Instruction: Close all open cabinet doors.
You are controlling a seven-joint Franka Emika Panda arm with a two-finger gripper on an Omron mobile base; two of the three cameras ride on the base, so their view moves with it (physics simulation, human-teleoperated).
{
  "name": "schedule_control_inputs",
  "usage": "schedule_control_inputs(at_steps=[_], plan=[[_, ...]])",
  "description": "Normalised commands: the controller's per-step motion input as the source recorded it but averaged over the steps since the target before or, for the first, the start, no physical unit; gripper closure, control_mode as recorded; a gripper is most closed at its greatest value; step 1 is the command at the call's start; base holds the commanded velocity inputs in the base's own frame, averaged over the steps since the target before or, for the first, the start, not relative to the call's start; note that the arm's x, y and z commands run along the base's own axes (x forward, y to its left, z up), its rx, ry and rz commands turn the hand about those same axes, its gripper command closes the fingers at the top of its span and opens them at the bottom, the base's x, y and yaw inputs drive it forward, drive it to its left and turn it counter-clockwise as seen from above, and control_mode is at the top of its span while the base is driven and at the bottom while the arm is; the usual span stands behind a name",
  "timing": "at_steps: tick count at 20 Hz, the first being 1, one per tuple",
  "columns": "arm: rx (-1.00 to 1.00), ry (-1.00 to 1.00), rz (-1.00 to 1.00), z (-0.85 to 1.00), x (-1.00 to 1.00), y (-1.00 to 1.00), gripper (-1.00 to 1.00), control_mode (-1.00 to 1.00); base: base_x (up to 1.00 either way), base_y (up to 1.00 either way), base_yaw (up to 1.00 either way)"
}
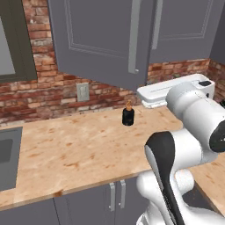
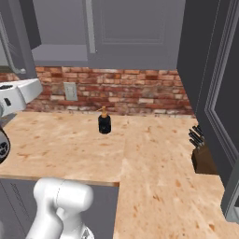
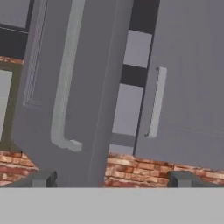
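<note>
A slate-grey cabinet door (image 3: 74,87) stands swung open toward me, its long silver handle (image 3: 65,87) close ahead of my gripper (image 3: 111,179). The gripper is open, its fingertips (image 3: 43,178) wide apart and holding nothing. Between this door and the neighbouring door (image 3: 188,87) a gap shows the cabinet's shelves (image 3: 131,87). The neighbour looks flush with the cabinet. In the left base view the open door (image 1: 96,39) hangs over the counter above my arm. In the right base view another door (image 2: 219,93) stands closed at the near right.
A black bottle (image 1: 128,116) with an orange top stands on the wooden counter (image 1: 79,145) by the brick wall. A knife block (image 2: 201,154) sits under the right door. A sink (image 1: 6,154) lies at the far left, below a window (image 1: 13,44).
</note>
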Motion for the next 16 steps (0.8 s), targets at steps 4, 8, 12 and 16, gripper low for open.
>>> schedule_control_inputs(at_steps=[4, 8, 12, 16], plan=[[0.00, -0.01, 0.01, -0.16, 0.00, 0.45, -1.00, -1.00, 0.00, 0.00, 0.00], [0.00, -0.01, 0.00, -0.28, 0.01, 0.51, -1.00, -1.00, 0.00, 0.00, 0.00], [0.00, -0.06, 0.00, -0.30, 0.14, 0.56, -1.00, -1.00, 0.00, 0.00, 0.00], [0.00, -0.08, 0.00, -0.28, 0.37, 0.60, -1.00, -1.00, 0.00, 0.00, 0.00]])
